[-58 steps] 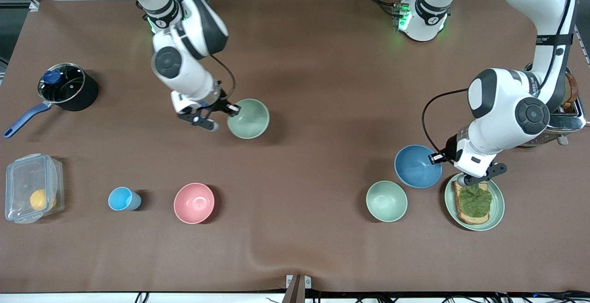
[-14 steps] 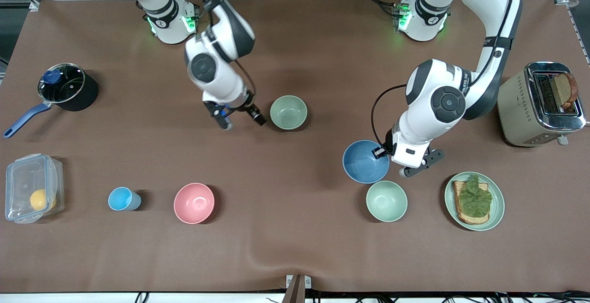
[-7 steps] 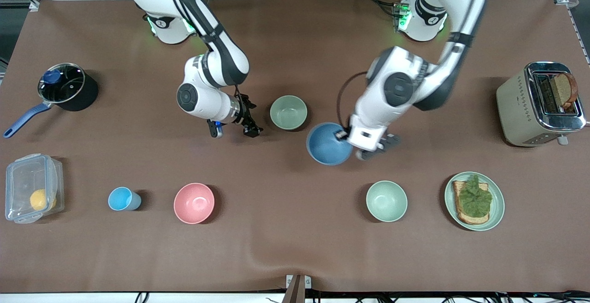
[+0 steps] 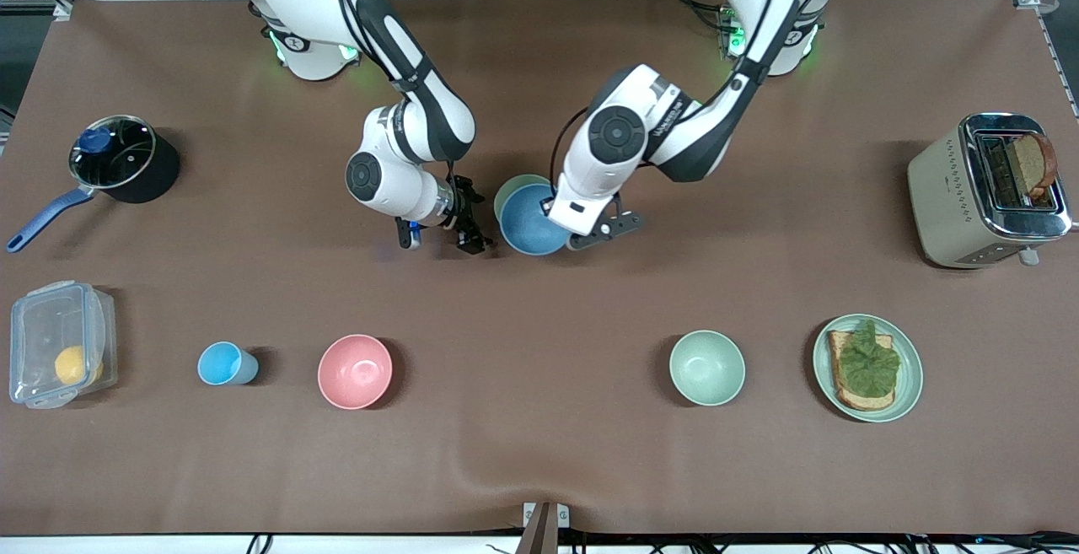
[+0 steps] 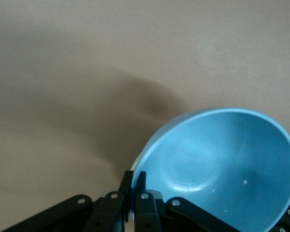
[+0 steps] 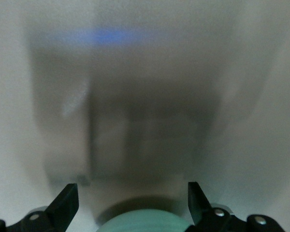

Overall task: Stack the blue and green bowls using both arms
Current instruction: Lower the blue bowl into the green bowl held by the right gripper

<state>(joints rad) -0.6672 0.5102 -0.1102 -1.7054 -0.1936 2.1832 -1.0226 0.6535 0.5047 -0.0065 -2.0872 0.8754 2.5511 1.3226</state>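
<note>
Blue bowl carried over the green bowl by the left gripper.

The blue bowl [image 4: 533, 219] hangs tilted, pinched at its rim by the closed left gripper [image 4: 563, 228], and covers most of the green bowl [image 4: 511, 187], which sits mid-tabletop with only a sliver of rim showing. In the left wrist view the fingers [image 5: 140, 195] clamp the bowl's edge. The right gripper [image 4: 439, 238] hovers just beside the bowls toward the right arm's end, its jaws spread wide and holding nothing. Nearer the front camera stand a pale mint bowl [image 4: 707, 368], a pink bowl [image 4: 355, 371] and a plate of toast [image 4: 909, 381].
</note>
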